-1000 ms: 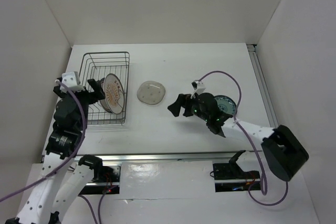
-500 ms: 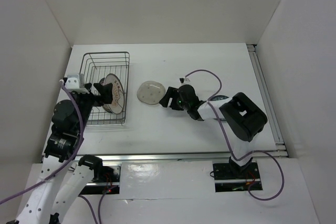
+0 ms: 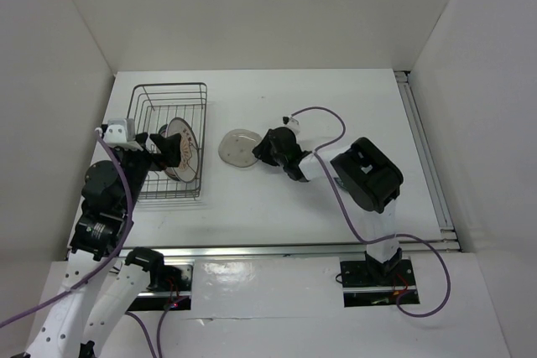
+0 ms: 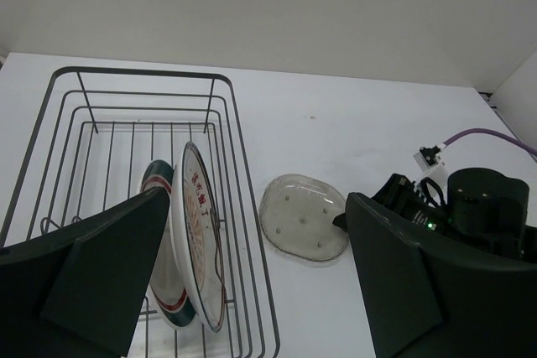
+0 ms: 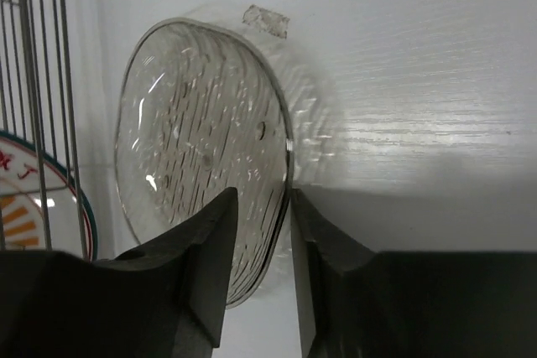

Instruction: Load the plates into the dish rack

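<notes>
Grey plate (image 5: 197, 136) rim now between right end effector (image 5: 259, 200) fingers.

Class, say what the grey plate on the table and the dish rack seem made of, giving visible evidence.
Grey plate: likely tinted plastic or glass, glossy; the table shows through it and highlights glint. Dish rack: thin dark wire, apparently metal, smooth, perhaps coated.
</notes>
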`<move>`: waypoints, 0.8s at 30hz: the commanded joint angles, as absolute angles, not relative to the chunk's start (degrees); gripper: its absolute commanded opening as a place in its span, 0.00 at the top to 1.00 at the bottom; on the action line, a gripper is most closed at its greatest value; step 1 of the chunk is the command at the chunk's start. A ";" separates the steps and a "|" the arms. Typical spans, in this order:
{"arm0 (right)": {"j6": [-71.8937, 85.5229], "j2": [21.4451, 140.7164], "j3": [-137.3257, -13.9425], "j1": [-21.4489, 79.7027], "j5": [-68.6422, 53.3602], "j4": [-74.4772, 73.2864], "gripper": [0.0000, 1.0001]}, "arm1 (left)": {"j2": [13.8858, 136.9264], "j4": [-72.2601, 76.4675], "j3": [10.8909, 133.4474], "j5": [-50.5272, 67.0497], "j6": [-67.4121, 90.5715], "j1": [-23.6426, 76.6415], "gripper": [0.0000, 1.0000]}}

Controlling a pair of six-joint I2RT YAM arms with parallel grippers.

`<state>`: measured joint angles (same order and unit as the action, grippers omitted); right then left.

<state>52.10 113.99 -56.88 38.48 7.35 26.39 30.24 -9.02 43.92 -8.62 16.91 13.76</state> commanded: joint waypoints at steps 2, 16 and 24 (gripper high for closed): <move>54.67 116.80 -63.54 40.69 18.26 9.53 0.65 | 29.27 -6.86 44.82 -8.17 17.84 13.80 0.00; 57.31 103.76 -58.73 39.02 22.14 10.68 1.00 | 34.27 -7.91 45.35 -4.33 17.05 13.80 0.00; 45.90 82.63 -45.80 46.93 30.67 22.49 1.00 | 44.99 -9.57 50.09 9.92 15.82 13.80 0.00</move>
